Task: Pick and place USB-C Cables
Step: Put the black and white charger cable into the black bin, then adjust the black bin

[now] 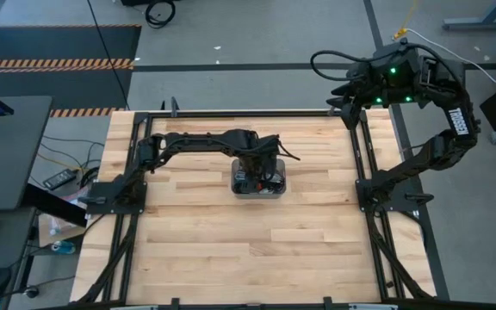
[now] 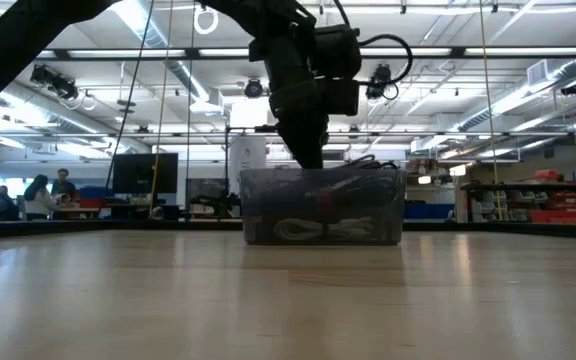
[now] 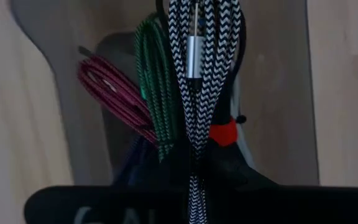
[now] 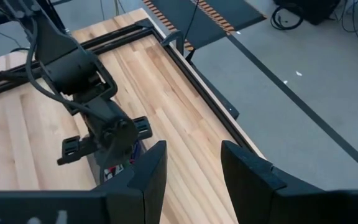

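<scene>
A small translucent grey bin [image 1: 269, 191] stands at the table's middle, also in the low view [image 2: 368, 205]. In it lie a green cable [image 3: 154, 87], a maroon cable [image 3: 114, 93] and a black cable with a red tie [image 3: 224, 132]. A white cable [image 2: 303, 230] lies on the bin's floor. My left gripper [image 1: 252, 172] stands at the bin's rim [image 2: 308, 160], shut on a black-and-white braided cable [image 3: 204, 74]. My right gripper [image 4: 191, 165] is open and holds nothing, raised over the table's far right corner [image 1: 343, 99]. My left gripper pinches the braided cable bundle between its two fingers at one end of the loops [image 3: 196, 165]. The fingers come from above, pointing steeply down into the bin. The bundle sticks out sideways from them, its silver plug [image 3: 193, 56] along the strands. Whether it rests on the other cables I cannot tell.
Black frame rails [image 1: 368, 172] run along the table's left, right and far edges. Bare wood [image 1: 257, 250] lies between the bin and the near edge. The left arm [image 1: 196, 142] reaches in from the left over the far half of the table.
</scene>
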Controlling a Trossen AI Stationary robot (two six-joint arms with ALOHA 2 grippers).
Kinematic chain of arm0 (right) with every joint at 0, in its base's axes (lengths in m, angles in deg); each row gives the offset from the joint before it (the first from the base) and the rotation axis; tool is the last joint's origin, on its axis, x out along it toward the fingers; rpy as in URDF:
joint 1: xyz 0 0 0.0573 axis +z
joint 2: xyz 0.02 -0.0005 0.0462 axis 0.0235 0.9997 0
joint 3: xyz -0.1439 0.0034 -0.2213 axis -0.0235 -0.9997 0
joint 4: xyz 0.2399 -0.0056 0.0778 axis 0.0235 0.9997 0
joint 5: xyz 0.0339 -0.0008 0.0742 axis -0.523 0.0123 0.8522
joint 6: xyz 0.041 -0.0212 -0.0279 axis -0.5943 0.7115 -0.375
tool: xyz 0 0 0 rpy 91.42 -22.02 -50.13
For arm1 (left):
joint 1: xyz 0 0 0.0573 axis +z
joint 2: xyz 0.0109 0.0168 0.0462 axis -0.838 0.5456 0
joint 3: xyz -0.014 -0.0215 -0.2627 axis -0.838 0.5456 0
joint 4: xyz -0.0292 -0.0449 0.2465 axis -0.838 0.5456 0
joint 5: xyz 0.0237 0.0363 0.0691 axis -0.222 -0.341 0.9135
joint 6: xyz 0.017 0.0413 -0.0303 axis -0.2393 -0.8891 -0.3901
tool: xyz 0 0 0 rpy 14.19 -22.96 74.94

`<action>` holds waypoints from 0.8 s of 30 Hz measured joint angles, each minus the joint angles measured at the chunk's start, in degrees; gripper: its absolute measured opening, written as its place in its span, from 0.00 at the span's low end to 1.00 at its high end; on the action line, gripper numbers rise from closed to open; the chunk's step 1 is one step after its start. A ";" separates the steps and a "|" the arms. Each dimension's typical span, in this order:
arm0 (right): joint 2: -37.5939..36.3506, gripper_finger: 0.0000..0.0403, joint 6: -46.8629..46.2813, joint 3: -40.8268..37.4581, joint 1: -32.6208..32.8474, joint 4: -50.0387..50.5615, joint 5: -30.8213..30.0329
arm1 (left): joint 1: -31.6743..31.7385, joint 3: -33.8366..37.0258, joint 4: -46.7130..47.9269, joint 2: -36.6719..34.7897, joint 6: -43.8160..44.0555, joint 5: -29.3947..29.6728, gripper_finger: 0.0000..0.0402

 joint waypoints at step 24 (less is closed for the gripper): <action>0.00 0.39 0.89 0.00 0.00 0.07 0.25 | -0.16 -5.95 5.23 0.07 8.88 4.40 0.50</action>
